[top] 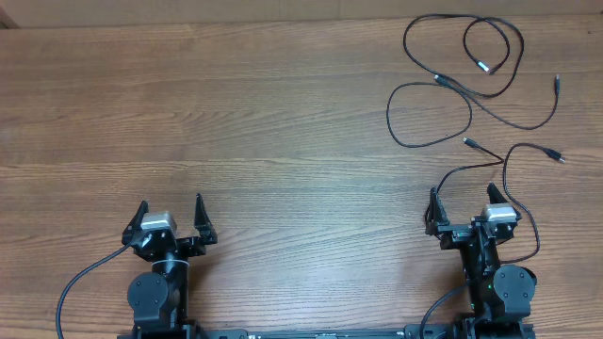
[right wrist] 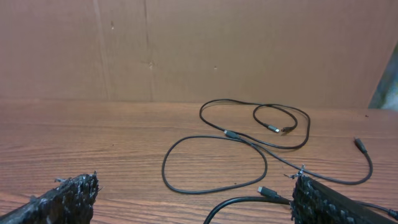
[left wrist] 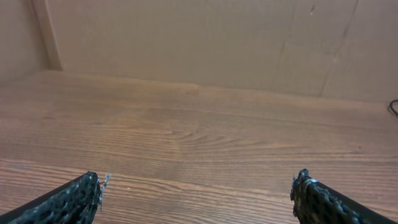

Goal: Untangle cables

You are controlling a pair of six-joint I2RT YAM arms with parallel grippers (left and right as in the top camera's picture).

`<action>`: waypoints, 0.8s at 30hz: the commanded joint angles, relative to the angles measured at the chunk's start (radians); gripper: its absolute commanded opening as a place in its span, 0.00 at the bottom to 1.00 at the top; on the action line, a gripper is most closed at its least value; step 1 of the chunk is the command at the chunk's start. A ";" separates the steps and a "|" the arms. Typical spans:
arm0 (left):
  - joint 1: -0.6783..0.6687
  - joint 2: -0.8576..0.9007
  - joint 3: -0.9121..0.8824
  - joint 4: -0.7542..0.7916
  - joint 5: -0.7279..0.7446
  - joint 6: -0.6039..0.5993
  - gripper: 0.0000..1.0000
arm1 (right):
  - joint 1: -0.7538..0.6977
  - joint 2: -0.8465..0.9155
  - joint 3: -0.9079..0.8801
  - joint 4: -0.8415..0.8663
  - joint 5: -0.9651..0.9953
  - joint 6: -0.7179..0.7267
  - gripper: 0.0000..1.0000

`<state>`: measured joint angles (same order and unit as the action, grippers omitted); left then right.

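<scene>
Wooden table point(top: 283, 122), both grippers spread wide and empty, cables point(top: 438, 79) lying in the upper right.
Both arms are cut off by the bottom edge of the overhead view. The left gripper point(top: 171, 203) sits lower left and the right gripper point(top: 463, 193) lower right. The loose black loops overlap. One cord trails down beside the right gripper, and contact there is unclear. The wrist views show only fingertips point(right wrist: 71, 193) in the bottom corners.

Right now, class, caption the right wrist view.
Open right gripper faces looping black cables on the wooden table.
</scene>
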<state>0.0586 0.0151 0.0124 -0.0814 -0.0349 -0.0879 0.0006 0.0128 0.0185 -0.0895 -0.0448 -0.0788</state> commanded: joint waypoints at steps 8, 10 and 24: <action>-0.008 -0.012 -0.008 0.002 0.003 0.066 1.00 | -0.003 -0.010 -0.010 0.006 -0.002 0.002 1.00; -0.009 -0.012 -0.008 0.002 0.003 0.066 1.00 | -0.003 -0.010 -0.010 0.006 -0.002 0.002 1.00; -0.009 -0.012 -0.008 0.001 0.005 0.058 1.00 | -0.003 -0.010 -0.010 0.006 -0.002 0.002 1.00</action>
<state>0.0586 0.0151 0.0120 -0.0814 -0.0345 -0.0483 0.0006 0.0128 0.0185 -0.0898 -0.0452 -0.0784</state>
